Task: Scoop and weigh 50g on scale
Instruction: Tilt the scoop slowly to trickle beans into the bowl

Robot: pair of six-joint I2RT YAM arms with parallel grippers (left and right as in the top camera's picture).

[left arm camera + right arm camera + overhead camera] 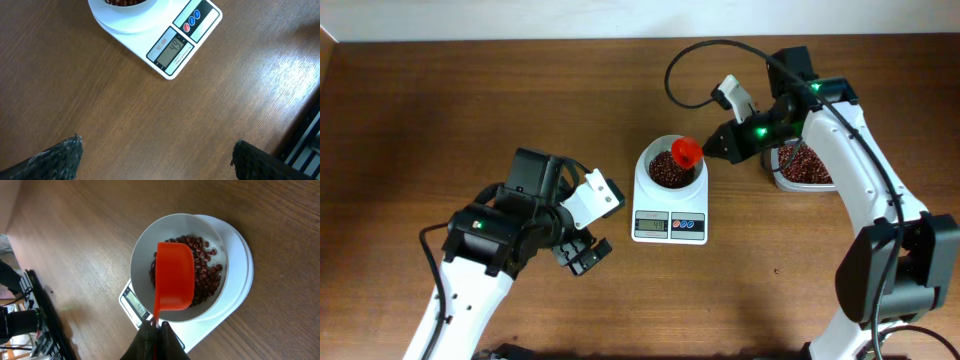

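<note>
With right gripper point(156, 326) clamped shut on the scoop point(175, 277), tipped over the beans point(207, 275) in the bowl on the scale point(669, 207), and left gripper point(157, 157) wide open, empty, left of the scale, you risk overshooting if more beans spill.

Left gripper point(582, 254) spread wide; right gripper point(714, 148) clamped tight, arm outstretched

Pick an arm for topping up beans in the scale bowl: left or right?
Right. The right fingers are shut on the scoop handle, held over the scale bowl, with the bean tub beside that arm. The left fingers are open and empty over bare table.
</note>
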